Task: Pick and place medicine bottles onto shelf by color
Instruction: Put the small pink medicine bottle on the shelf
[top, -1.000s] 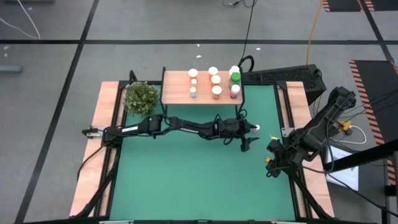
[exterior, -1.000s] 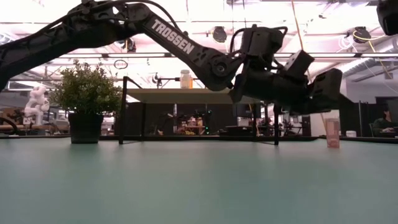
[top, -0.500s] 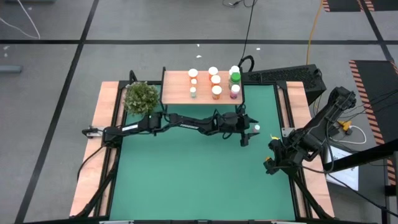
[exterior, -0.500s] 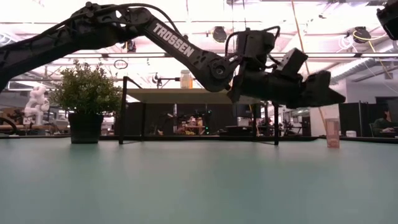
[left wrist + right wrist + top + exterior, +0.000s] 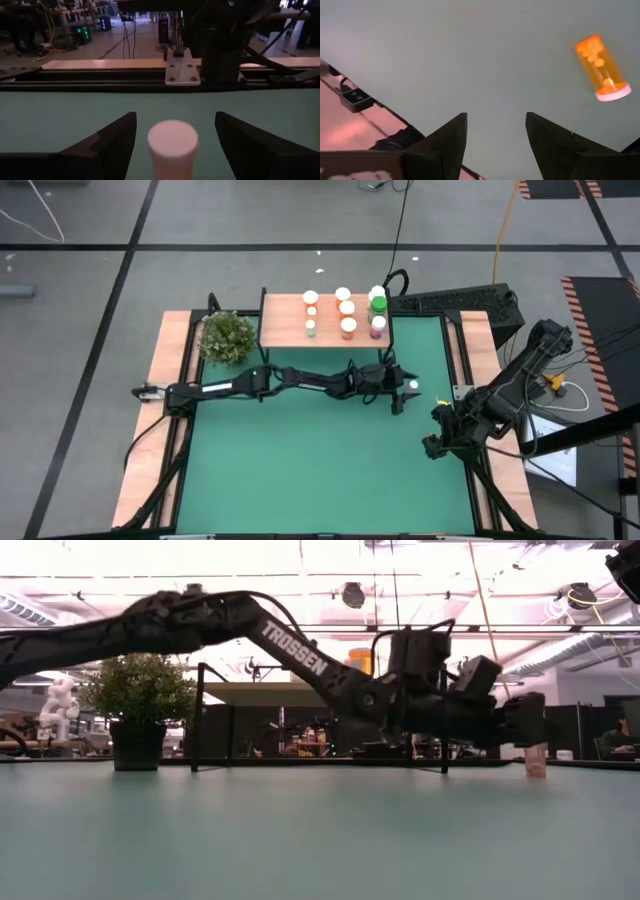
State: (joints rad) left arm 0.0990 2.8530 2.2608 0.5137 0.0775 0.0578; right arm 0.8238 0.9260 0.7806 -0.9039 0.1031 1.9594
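Observation:
A small white-capped, pink-bodied medicine bottle (image 5: 172, 145) stands upright on the green mat (image 5: 300, 450), right of the shelf's near right corner (image 5: 413, 386). My left gripper (image 5: 175, 120) is open and low over the mat. Its two fingers stand on either side of this bottle without touching it (image 5: 530, 720). The light-wood shelf (image 5: 285, 330) at the far edge carries several bottles, among them a green-capped one (image 5: 378, 304). My right gripper (image 5: 496, 120) waits open at the mat's right edge (image 5: 432, 445). An orange bottle (image 5: 601, 67) shows beyond its fingers.
A bushy potted plant (image 5: 227, 337) stands at the shelf's left end. The shelf's thin black legs (image 5: 198, 720) rise from the mat just behind my left arm. Bare green mat lies toward the near edge. The right arm's base and cables crowd the right side.
My left gripper has sunk from above shelf height to just over the mat. It has levelled out and drawn up to the pink bottle, so that its fingers now flank it. The bottle has stayed in place.

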